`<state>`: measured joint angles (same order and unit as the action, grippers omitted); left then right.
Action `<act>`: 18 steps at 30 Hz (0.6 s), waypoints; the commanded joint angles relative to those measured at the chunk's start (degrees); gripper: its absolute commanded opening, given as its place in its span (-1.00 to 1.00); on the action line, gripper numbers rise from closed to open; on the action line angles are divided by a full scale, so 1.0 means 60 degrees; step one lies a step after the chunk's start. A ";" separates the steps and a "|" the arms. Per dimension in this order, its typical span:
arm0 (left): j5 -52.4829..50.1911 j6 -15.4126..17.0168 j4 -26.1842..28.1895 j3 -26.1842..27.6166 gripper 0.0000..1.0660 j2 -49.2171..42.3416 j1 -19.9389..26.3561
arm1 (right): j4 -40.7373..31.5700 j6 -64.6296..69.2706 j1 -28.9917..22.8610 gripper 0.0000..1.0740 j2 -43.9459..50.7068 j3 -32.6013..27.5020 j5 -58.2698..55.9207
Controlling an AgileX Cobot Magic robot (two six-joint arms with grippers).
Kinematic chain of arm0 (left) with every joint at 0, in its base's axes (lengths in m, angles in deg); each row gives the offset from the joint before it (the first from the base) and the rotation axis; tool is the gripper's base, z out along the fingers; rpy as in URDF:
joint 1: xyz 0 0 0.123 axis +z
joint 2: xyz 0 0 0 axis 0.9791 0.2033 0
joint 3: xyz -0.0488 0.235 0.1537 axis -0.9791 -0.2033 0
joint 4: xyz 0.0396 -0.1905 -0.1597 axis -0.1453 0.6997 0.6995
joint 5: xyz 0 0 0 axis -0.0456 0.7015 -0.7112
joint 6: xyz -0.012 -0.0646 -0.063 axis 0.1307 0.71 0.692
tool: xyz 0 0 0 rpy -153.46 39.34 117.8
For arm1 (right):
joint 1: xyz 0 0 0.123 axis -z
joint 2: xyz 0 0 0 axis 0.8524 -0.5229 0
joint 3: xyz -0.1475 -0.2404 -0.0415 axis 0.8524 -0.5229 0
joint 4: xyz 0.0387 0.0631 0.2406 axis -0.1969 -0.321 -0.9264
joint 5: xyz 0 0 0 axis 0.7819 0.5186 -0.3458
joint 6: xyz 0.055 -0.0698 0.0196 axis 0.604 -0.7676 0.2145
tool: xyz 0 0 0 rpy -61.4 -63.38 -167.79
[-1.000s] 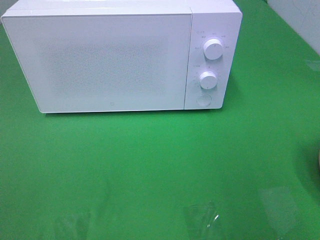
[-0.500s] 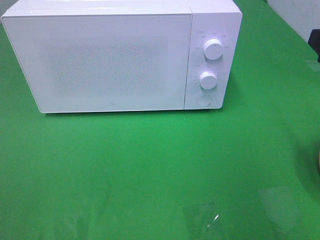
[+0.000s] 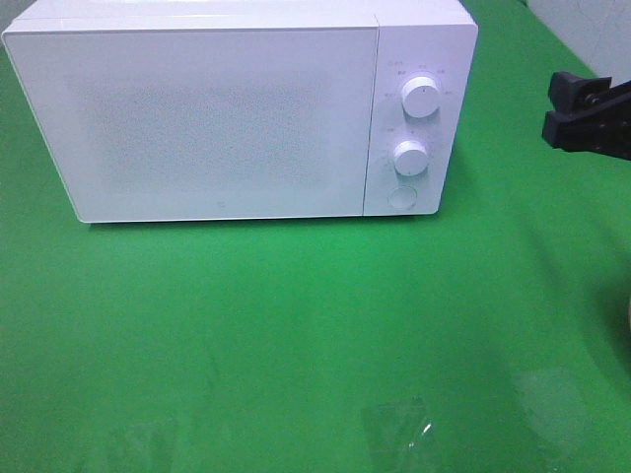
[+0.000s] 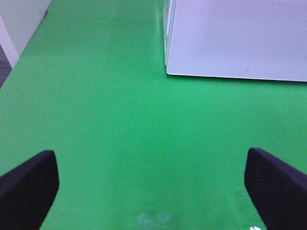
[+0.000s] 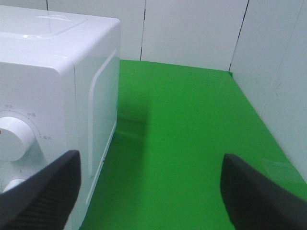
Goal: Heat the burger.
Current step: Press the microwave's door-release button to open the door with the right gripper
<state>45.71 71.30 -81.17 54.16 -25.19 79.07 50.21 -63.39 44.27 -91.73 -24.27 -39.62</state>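
A: High view first. How far along are we?
B: Hardly begun, I'd say. The microwave (image 3: 217,118) fills the upper left of the frame, its door (image 3: 197,123) shut. The table (image 3: 296,335) below it shows no burger.
A: Any arm?
B: Only the right gripper (image 3: 557,106), at the upper right edge, right of the knobs (image 3: 421,99). Its jaws are apart and empty.
A: Left wrist view?
B: The left gripper (image 4: 151,191) hangs over the table with its fingers (image 4: 29,187) spread wide and nothing between them. A microwave corner lies ahead.
A: Right wrist view?
B: Fingers apart, empty, beside the microwave's knobs side. No burger here either, so I cannot tell where it is.
A: What's left?
B: Everything, by my reading: open the door, fetch the burger, put it in, shut the door, set the knobs.
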 commanded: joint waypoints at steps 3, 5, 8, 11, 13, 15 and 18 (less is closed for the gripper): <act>-0.0076 0.0000 0.0086 -0.0010 0.88 -0.0153 0.0000 | -0.1518 -0.0707 -0.1375 0.42 -0.0859 0.0000 0.1375; -0.0076 0.0000 0.0086 -0.0010 0.88 -0.0153 0.0000 | -0.1767 -0.0707 -0.1642 0.42 -0.1022 0.0000 0.1528; -0.0076 0.0000 0.0086 -0.0010 0.88 -0.0153 0.0000 | -0.2855 -0.0745 -0.2445 0.42 -0.1623 0.0000 0.1977; -0.0076 0.0000 0.0086 -0.0010 0.88 -0.0153 0.0000 | -0.3409 -0.0926 -0.3104 0.42 -0.2005 0.0000 0.2320; -0.0076 0.0000 0.0086 -0.0010 0.88 -0.0153 0.0000 | -0.3619 -0.0936 -0.3447 0.42 -0.2254 0.0000 0.2521; -0.0076 0.0000 0.0086 -0.0010 0.88 -0.0153 0.0000 | -0.3782 -0.0917 -0.3743 0.42 -0.2454 0.0010 0.2636; -0.0076 0.0000 0.0086 -0.0010 0.88 -0.0153 0.0000 | -0.3982 -0.0917 -0.4221 0.42 -0.2731 0.0019 0.2836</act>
<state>45.71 71.30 -81.17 54.16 -25.19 79.07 27.58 -68.15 21.06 -107.03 -24.16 -24.55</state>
